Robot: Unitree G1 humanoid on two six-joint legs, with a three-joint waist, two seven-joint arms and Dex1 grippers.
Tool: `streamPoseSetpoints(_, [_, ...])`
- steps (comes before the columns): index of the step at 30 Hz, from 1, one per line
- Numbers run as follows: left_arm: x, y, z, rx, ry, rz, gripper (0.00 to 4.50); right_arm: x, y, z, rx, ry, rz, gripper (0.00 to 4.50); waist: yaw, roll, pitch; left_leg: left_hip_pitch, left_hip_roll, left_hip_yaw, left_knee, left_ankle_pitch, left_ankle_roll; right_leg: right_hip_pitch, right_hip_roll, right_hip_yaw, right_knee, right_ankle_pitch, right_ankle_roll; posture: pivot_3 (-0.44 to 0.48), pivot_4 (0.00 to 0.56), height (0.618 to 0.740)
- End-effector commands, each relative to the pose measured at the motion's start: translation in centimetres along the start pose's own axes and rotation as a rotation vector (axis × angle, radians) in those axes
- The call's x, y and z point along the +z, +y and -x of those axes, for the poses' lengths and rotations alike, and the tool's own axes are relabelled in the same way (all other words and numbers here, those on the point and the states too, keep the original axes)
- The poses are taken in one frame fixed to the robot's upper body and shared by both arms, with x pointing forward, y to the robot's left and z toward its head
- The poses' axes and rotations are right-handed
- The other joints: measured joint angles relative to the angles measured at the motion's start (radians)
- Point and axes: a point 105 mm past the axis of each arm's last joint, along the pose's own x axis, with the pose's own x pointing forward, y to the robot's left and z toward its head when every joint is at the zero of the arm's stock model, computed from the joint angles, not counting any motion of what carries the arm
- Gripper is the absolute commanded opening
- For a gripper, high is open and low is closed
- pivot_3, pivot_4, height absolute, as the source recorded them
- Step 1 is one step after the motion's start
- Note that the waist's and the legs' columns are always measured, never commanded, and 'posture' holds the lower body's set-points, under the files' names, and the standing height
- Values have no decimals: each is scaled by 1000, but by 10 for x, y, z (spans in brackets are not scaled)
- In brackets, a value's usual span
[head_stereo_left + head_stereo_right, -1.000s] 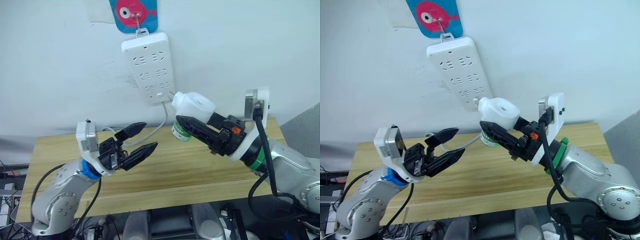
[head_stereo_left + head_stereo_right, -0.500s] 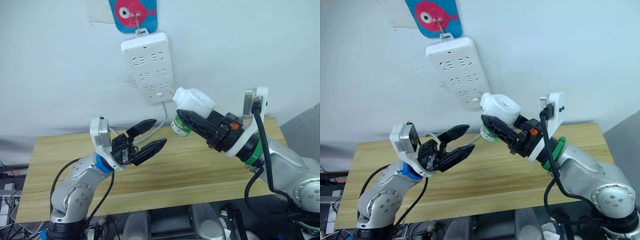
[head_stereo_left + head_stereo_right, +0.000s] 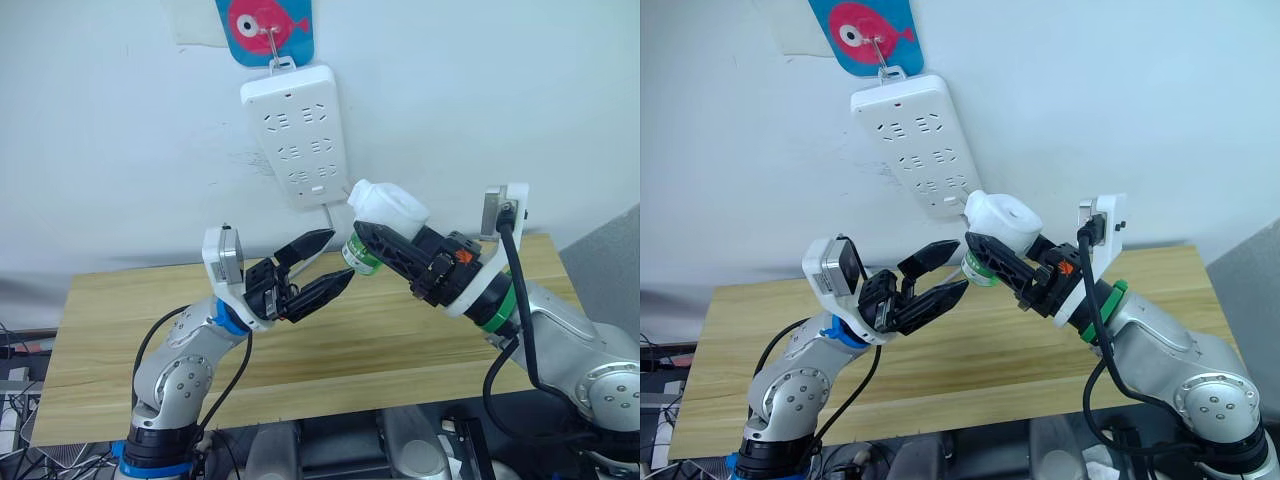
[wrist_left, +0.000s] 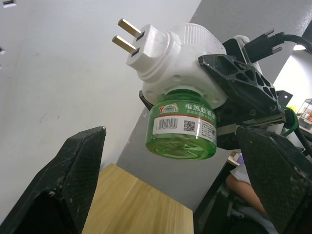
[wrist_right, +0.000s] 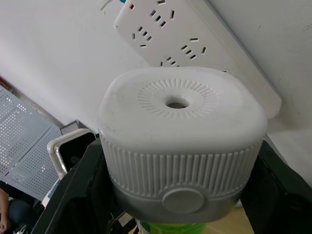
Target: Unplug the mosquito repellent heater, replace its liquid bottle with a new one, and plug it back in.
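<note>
**A:** Item one, the mosquito repellent heater [image 3: 388,208]. Where do you have it?

**B:** Off the wall. Your right claw [image 3: 372,243] is clamped on its ribbed white body and holds it in the air, just below and beside the lower end of the power strip [image 3: 297,133], above the counter [image 3: 400,335]. Prongs bare, pointing toward the strip but not in any socket.

**A:** Item two, its liquid bottle [image 4: 182,129]?

**B:** Green, labelled, still screwed into the heater's underside. Not yet removed.

**A:** Item three, your left claw [image 3: 331,263]. Change since a second ago?

**B:** It has moved sideways over the counter, closer to the heater. Its fingers are spread wide, tips now just short of the bottle, one to each side in the left wrist view. No contact that you can see.

**A:** Meaning for the task?

**B:** Unplugging reads as done. You are lining up to take the bottle, likely to twist it free while the right claw steadies the heater.

**A:** Risk?

**B:** Small smooth bottle; close squarely on its sides or it may slip.
</note>
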Motion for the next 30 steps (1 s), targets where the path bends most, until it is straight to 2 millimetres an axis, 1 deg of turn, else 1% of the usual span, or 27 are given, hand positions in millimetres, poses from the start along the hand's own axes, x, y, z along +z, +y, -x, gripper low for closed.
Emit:
streamPoseSetpoints(1, [3, -5, -3, -39, -11, 1, 4466, 5, 12, 1, 42, -36, 13, 2991, 0, 0, 0, 0, 0, 0, 0, 0, 0, 0, 0, 0, 0, 0, 0, -305, 328, 740])
streamPoseSetpoints(14, [1, -5, -20, -65, -52, 17, 4466, 11, 13, -11, 42, -80, -17, 2991, 0, 0, 0, 0, 0, 0, 0, 0, 0, 0, 0, 0, -1, 0, 0, -301, 328, 740])
streamPoseSetpoints(20, [2, -2, -28, -69, -91, 13, 4466, 14, 14, -11, 39, -99, -40, 2991, 0, 0, 0, 0, 0, 0, 0, 0, 0, 0, 0, 0, -1, 0, 0, -309, 328, 740])
streamPoseSetpoints(30, [7, 2, -33, -55, -138, 9, 4466, 17, 16, -10, 31, -112, -50, 2991, -2, 0, 0, 0, 0, 0, 0, 0, 0, 0, 0, 0, -1, 0, 0, -319, 327, 740])
